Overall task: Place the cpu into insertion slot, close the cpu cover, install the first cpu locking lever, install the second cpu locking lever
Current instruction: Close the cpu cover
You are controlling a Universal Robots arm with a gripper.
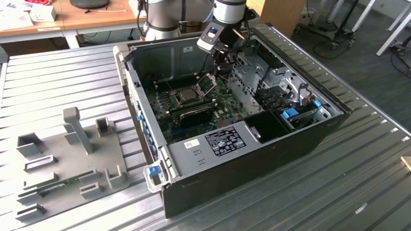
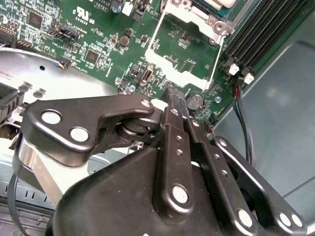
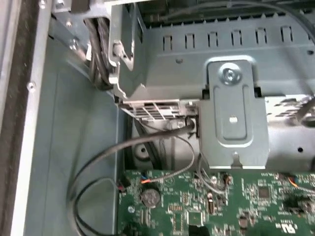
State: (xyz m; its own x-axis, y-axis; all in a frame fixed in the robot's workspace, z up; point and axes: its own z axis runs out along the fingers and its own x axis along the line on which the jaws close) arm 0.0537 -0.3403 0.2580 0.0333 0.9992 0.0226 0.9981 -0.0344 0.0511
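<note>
So, from the exterior view's left: a grey fixture (image 1: 70, 159) lies on the slatted table (image 1: 359, 159), well apart from the case (image 1: 257, 159), with bare slats between them. The case lies open side up, so its walls box in the board (image 1: 224, 103) on every edge.

The cpu (image 1: 189, 95) sits in the slot (image 2: 215, 22) mid-board, as a pale square inside the metal frame. It's small and hard to make out in the exterior view, and cut off at the picture edge in the second wrist view.

The cover (image 2: 182, 73) is not down. It stands swung open off the slot, and the green board shows through its window.

The gripper (image 2: 176, 96) is at the cover's free edge, fingers pressed together at the tips. The thin edge isn't pinched between them; I can't tell whether they touch it, because the linkage hides the contact.

It's tight there: the drive cage (image 1: 247, 79) is just beside the arm on the exterior view's right, the case's far wall is near, and loose cables (image 3: 123, 152) run along the board edge. The memory slots (image 2: 266, 24) flank the slot. There's more open room above the board toward the near wall.
</note>
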